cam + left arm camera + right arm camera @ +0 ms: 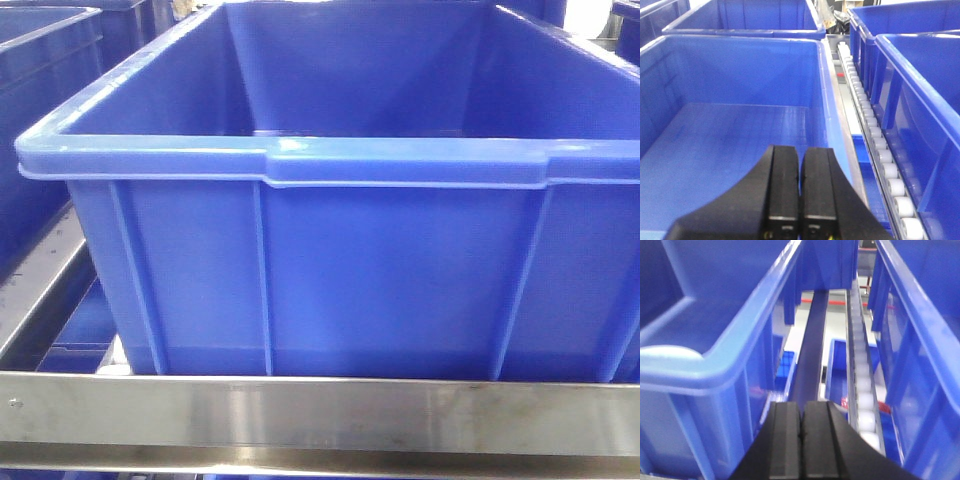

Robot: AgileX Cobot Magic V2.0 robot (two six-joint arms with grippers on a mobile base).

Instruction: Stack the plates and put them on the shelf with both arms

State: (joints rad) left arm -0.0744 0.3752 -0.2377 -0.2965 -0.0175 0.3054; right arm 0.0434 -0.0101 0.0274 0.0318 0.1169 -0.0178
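Observation:
The edge of a white plate shows in the near corner of the left bin in the right wrist view. The shelf shows as a brushed steel front rail (pixel 320 412) under a blue bin, and as roller tracks (pixel 875 145) (pixel 862 385) between bins. My left gripper (pixel 800 152) hovers over the near part of an empty blue bin (pixel 735 145), its black fingers pressed together with nothing between them. My right gripper (pixel 801 407) is also shut and empty, above the gap between two blue bins beside the roller track.
A large blue plastic bin (pixel 330 250) fills the front view, resting on the shelf. More blue bins (pixel 920 100) (pixel 715 330) (pixel 920 340) flank both grippers. Lower tiers with blue bins (pixel 837 382) show through the gap.

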